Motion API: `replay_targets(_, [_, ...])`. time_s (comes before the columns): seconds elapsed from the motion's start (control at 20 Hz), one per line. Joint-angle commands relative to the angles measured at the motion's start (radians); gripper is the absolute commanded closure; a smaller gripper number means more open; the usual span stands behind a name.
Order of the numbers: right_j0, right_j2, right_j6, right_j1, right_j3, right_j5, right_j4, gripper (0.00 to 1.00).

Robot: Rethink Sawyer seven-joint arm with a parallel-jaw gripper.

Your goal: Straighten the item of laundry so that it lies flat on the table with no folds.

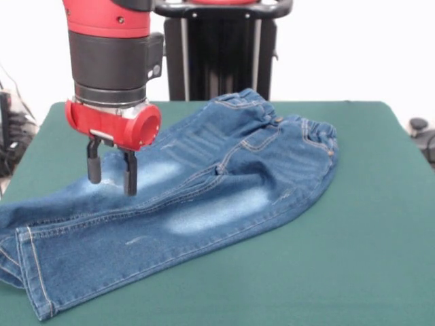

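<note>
While the red and black gripper [112,173] is hovering open and empty over the small blue denim jeans [204,204], a shallow pinch would risk bunching fresh folds.

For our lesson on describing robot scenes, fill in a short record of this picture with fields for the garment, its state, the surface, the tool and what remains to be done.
garment: small blue denim jeans with pale thigh patches
state: lying on the table, waistband at the far right, legs running to the near left; legs overlap, hem end folded
surface: dark green table
tool: tool, fingers apart, empty, over the upper leg
remaining: jeans not yet flat
</note>
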Motion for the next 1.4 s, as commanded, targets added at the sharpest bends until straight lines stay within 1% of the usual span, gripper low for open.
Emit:
replay_targets(0.05, [0.027,0.011,0.064,0.037,0.127,0.084,0.007,0.00])
replay_targets(0.45, [-0.008,0.055,0.058,0.117,0.122,-0.045,-0.006,0.00])
replay_targets(0.75, [0.001,0.055,0.097,0.177,0.102,-0.166,-0.021,0.00])
replay_targets(0.95, [0.011,0.053,0.107,0.206,0.083,-0.202,-0.013,0.00])
replay_targets(1.4, [0.043,0.038,0.139,0.231,0.067,-0.237,0.021,0.00])
